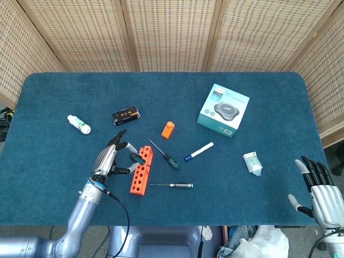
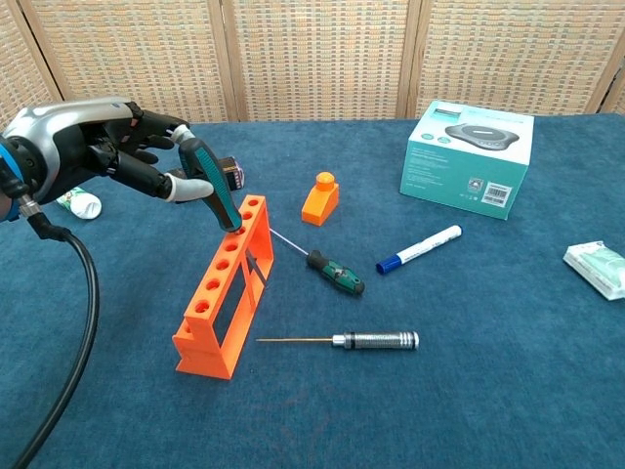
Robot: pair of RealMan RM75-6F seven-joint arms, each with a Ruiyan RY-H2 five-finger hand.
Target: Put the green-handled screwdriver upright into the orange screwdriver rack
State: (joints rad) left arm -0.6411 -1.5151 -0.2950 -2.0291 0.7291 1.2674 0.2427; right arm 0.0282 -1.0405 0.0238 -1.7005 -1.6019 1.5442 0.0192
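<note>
My left hand (image 2: 93,151) pinches the green-handled screwdriver (image 2: 211,184) by its handle. Its shaft is down inside a hole near the far end of the orange rack (image 2: 227,293), and the handle leans a little toward the hand. From the head view, the same left hand (image 1: 110,159) sits just left of the rack (image 1: 141,171), with the handle (image 1: 137,158) over the rack's far end. My right hand (image 1: 319,192) hangs off the table's near right corner, fingers apart and holding nothing.
A second, dark green screwdriver (image 2: 332,271) and a silver one (image 2: 376,340) lie right of the rack. Farther off are a blue-capped marker (image 2: 420,247), an orange block (image 2: 320,198), a teal box (image 2: 471,157), a black box (image 1: 126,114), a white bottle (image 1: 79,124) and a white packet (image 2: 598,266).
</note>
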